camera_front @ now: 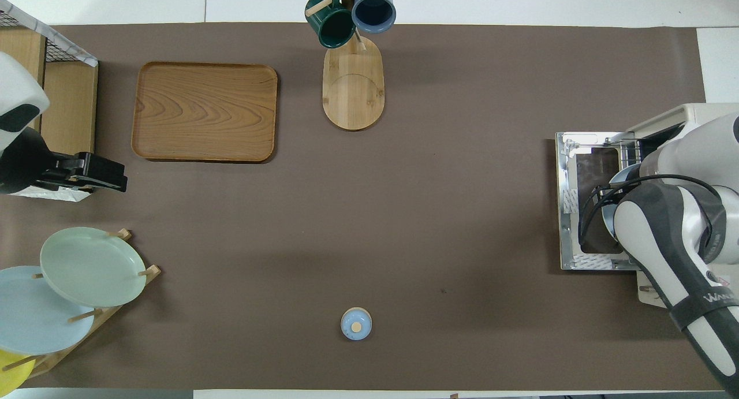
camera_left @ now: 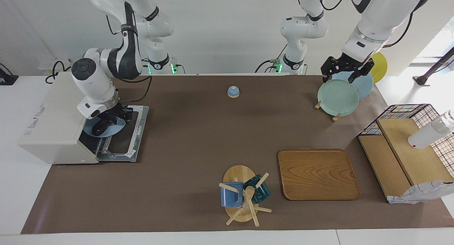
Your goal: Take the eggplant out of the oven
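Observation:
The cream-white oven (camera_left: pixel 53 121) stands at the right arm's end of the table with its glass door (camera_left: pixel 136 131) dropped open; it also shows in the overhead view (camera_front: pixel 664 122). A light blue plate (camera_left: pixel 108 133) sits at the oven's mouth. On it lies a dark slender shape, the eggplant (camera_left: pixel 97 129), partly covered. My right gripper (camera_left: pixel 107 122) is down at the plate's rim, beside the eggplant; whether it touches cannot be told. In the overhead view the right arm hides the eggplant and most of the plate. My left gripper (camera_left: pixel 340 74) waits open and empty between the plate rack and the shelf, and it also shows in the overhead view (camera_front: pixel 92 174).
A rack with a green plate (camera_left: pixel 337 97), a blue and a yellow one stands at the left arm's end. A blue bell (camera_left: pixel 233 92) is near the robots. A wooden tray (camera_left: pixel 317 174), a mug tree (camera_left: pixel 243 197) and a wire-and-wood shelf (camera_left: pixel 408 156) stand farther out.

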